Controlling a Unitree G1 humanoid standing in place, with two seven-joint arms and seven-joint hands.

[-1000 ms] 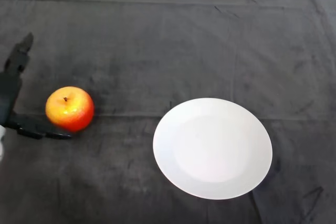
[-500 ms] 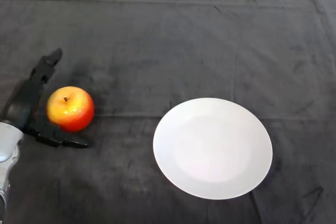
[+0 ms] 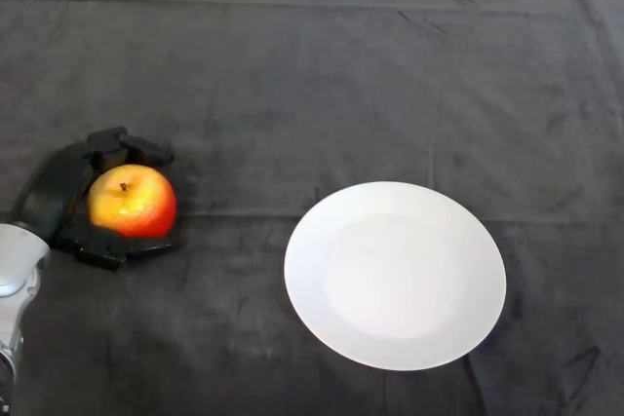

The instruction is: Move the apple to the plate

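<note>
Grasp step, head view. The left hand is curling its fingers over the far side of the apple and its thumb under the near side, enclosing the fruit, which is resting on the dark cloth well left of the white plate. Judged next: lifting clear, then carrying rightward to the bare plate.

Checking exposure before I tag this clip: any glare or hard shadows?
Head view: the apple shows a small bright highlight on its yellow side; the plate is evenly bright with only a faint shadow at its lower right rim; the robot hand nearly merges with the dark cloth.
</note>
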